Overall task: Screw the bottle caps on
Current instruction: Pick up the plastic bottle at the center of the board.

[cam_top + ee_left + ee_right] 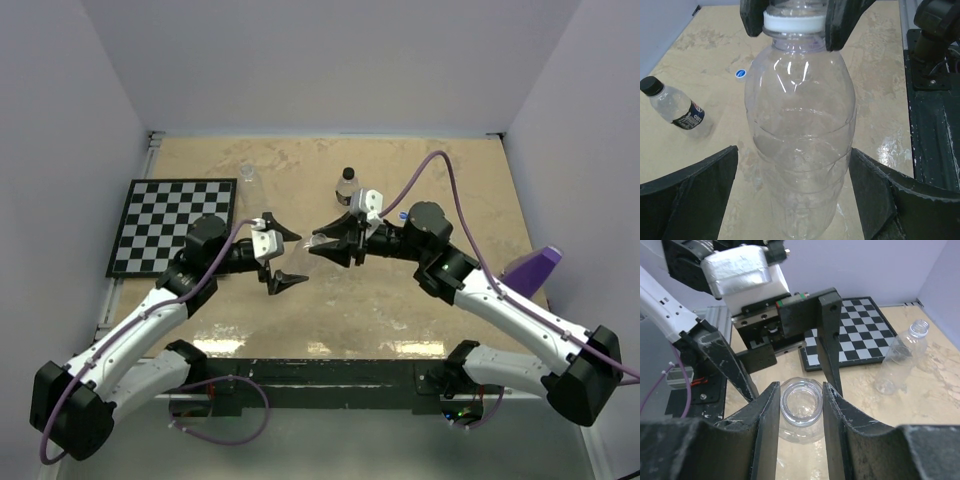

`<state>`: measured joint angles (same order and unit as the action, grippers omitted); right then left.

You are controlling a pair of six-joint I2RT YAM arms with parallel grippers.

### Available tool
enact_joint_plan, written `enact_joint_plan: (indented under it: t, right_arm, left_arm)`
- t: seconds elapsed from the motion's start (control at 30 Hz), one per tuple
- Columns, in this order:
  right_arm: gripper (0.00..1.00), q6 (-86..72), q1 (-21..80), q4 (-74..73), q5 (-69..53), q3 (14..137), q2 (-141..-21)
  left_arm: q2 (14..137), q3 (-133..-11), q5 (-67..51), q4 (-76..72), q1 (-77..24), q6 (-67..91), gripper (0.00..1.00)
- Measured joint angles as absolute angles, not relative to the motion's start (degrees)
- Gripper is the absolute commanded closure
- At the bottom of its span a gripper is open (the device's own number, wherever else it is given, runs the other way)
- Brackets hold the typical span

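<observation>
Right wrist shows clear bottle (801,410), mouth open.

Beige marbled table (400,310), boxed in by plain pale lilac walls (330,60). Checkerboard (160,225) flat at left; purple object (533,268) at right edge.

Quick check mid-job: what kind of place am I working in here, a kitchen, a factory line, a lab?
Most likely a lab test cell: plain pale walls box in a marble-look table, a checkerboard board lies on it, and the left arm and right arm are bolted at its near edge.
</observation>
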<state>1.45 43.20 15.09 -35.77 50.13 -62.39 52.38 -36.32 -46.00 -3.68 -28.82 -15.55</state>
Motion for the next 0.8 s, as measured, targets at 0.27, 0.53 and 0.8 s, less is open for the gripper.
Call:
enact_joint_plan:
  t: [0.27,0.53,0.8]
  right_arm:
    - [1.0,0.1,43.2,18.2,-38.3,49.4,-60.4]
    - [1.0,-1.7,43.2,20.6,-39.0,49.1,-59.9]
    - [0.57,-3.0,43.2,21.4,-38.6,49.1,-59.8]
  left_arm:
    - [53.5,-36.4,-47.9,-3.6,-29.1,-16.2,0.13]
    - [52.7,-36.4,-50.5,-3.8,-29.1,-16.1,0.36]
    - [51.4,-36.4,-49.9,-3.7,-29.1,-16.0,0.4]
